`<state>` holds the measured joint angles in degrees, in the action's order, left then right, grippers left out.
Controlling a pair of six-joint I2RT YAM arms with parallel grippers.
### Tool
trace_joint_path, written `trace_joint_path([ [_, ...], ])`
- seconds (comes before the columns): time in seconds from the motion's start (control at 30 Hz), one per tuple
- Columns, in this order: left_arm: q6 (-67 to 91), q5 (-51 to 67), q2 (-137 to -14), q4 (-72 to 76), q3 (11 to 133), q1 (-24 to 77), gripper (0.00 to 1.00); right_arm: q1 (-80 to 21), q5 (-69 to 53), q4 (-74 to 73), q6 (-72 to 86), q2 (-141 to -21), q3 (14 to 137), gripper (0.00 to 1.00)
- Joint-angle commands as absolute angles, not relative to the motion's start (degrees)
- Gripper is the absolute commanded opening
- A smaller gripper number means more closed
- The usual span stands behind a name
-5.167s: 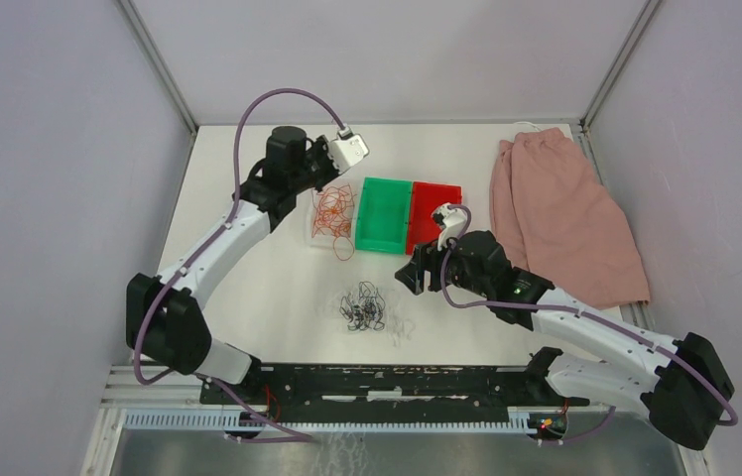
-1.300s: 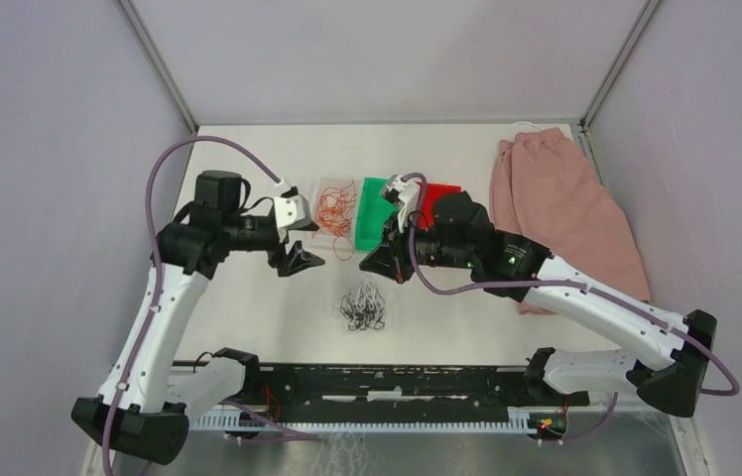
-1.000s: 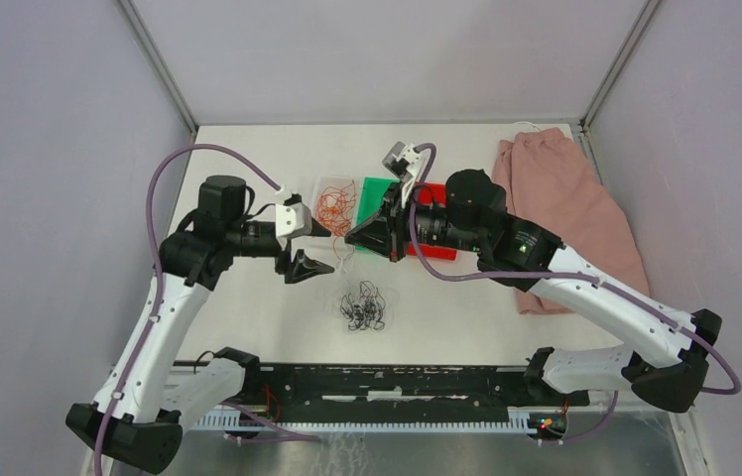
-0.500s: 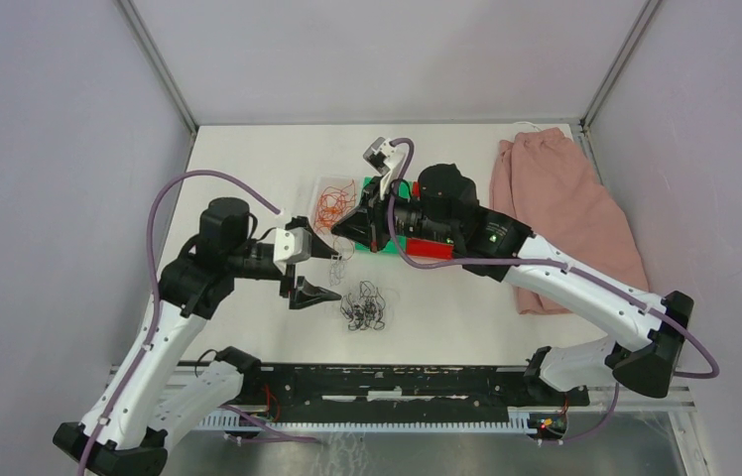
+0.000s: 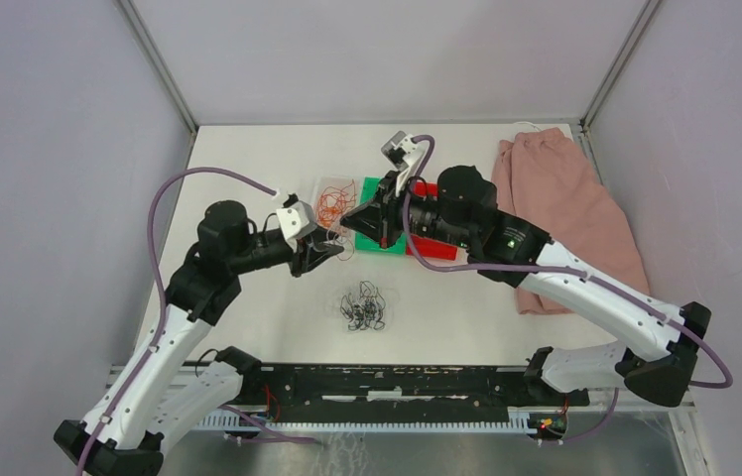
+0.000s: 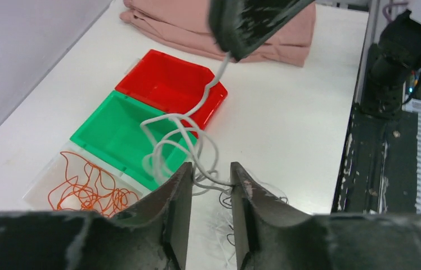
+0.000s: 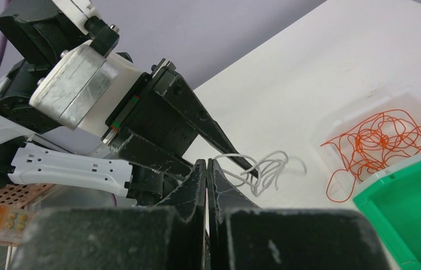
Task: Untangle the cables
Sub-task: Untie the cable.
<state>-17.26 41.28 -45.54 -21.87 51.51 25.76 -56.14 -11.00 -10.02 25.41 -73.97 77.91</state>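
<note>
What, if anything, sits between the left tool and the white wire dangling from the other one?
Nothing visible. The white wire hangs from the shut right tool and runs straight into the open gap of the left tool.

Pale lilac walls (image 5: 40, 149) enclose a white table (image 5: 248, 149) on three sides.

I'm seeing a white wire (image 7: 267, 164), orange wires (image 6: 87, 188), black wires (image 5: 363, 305), a green bin (image 6: 112, 132), a red bin (image 6: 169, 84) and a pink cloth (image 6: 180, 22).
</note>
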Motion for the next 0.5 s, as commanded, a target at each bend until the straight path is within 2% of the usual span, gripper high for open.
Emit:
trace_joint_path([
  [0.0,-10.16,36.56,-43.66,-14.34,51.16,25.89,0.33,-56.25,-9.14,-8.36,24.87,-69.58,76.95,0.0],
  [0.1,-10.52,35.8,-43.23,-14.98,51.36,25.88,0.23,-56.28,-8.63,-8.99,24.83,-67.49,75.94,0.0],
  [0.23,-10.57,35.27,-42.33,-14.99,51.46,25.82,0.15,-56.29,-7.77,-10.23,24.4,-65.0,74.47,0.0],
  [0.47,-11.29,32.47,-42.26,-16.21,51.23,25.77,0.12,-56.23,-3.83,-14.38,22.36,-60.45,72.78,0.0],
])
